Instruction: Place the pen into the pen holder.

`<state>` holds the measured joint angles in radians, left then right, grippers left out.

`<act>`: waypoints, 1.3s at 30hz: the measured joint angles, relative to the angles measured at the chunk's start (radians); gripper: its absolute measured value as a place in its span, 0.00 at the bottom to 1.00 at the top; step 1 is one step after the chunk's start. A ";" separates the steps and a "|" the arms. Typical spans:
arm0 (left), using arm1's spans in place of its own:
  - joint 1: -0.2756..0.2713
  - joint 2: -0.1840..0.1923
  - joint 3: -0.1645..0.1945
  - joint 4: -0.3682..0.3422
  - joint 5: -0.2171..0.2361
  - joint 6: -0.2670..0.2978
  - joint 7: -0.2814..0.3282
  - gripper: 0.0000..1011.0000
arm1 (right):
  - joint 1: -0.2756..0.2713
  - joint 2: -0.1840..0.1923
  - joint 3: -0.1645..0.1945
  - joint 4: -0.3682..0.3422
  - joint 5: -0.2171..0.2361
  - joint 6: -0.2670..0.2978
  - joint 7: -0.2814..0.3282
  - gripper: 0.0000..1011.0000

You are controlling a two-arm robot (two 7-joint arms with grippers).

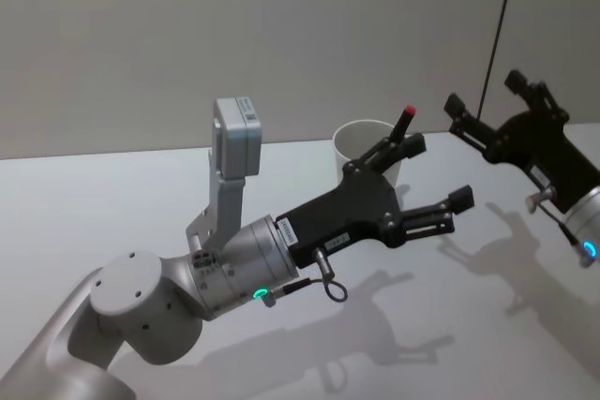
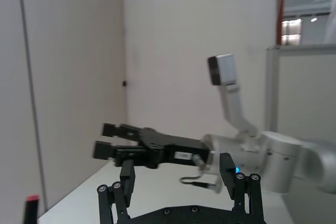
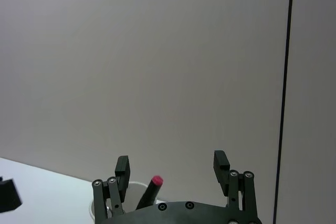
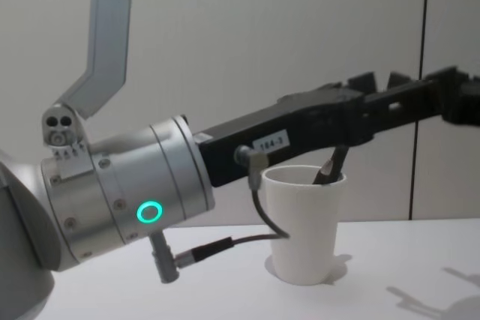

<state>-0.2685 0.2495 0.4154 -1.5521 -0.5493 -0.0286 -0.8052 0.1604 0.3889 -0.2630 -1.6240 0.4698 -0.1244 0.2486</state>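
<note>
Your pen point(image 1: 407, 119) stands tilted inside the white paper cup point(image 1: 361, 142), red cap poking above the rim. Your left gripper point(image 1: 439, 173) hangs spread and empty just beside the cup, above the table point(image 1: 112, 203). Your right gripper point(image 1: 487, 105) is spread too, empty, off to the right.

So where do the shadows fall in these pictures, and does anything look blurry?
Head view: soft grey shadows of both arms lie on the white table, below and right of the left tool. Chest view: the pen holder throws a faint shadow at its base, the near arm looming large. Left wrist view: the right tool looks slightly soft. Right wrist view: even light, the pen sharp.
</note>
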 joint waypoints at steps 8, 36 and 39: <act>0.004 0.017 0.005 -0.009 0.045 0.006 0.101 0.99 | -0.070 -0.020 0.015 -0.057 -0.073 0.063 -0.072 0.99; 0.019 0.079 0.023 -0.044 0.206 0.026 0.468 0.99 | -0.175 -0.051 0.038 -0.143 -0.183 0.159 -0.182 0.99; 0.021 0.086 0.025 -0.048 0.224 0.028 0.509 0.99 | -0.175 -0.051 0.038 -0.143 -0.183 0.159 -0.182 0.99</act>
<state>-0.2479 0.3352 0.4405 -1.6003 -0.3252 -0.0007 -0.2966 -0.0147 0.3374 -0.2253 -1.7669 0.2873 0.0343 0.0667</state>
